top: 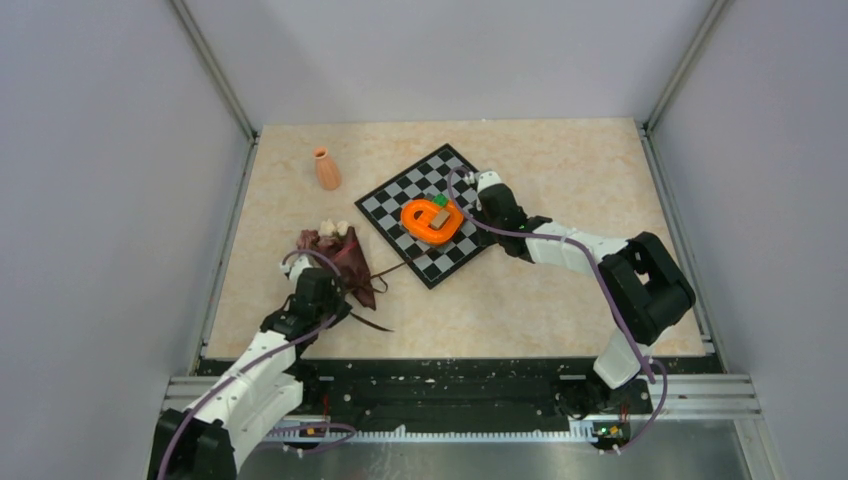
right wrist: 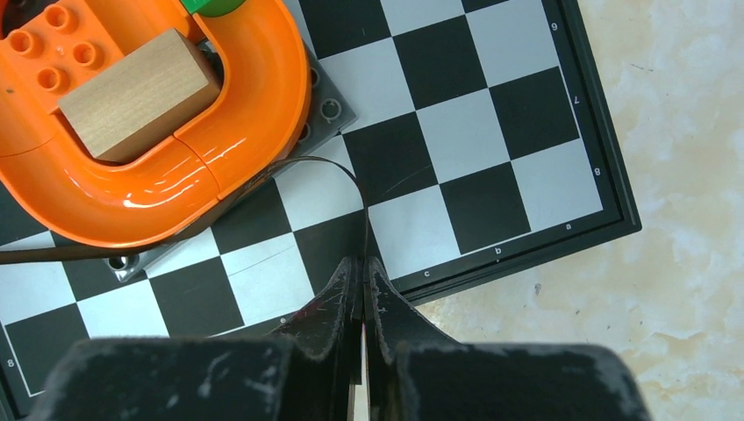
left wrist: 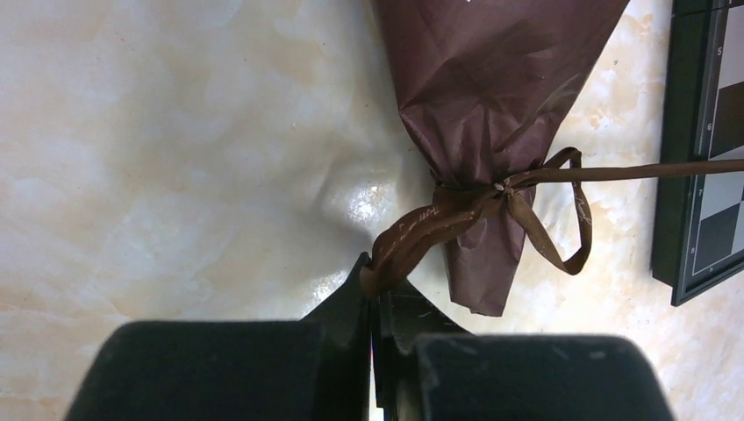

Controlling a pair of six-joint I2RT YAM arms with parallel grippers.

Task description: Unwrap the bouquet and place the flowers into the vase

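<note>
Left fingers (left wrist: 344, 305) and right fingers (right wrist: 332, 303) each pinch the ribbon (left wrist: 421, 230).

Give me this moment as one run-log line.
left jaws: shut on ribbon | right jaws: shut on ribbon's other end, over chessboard | bouquet: tied | vase: no flowers
</note>
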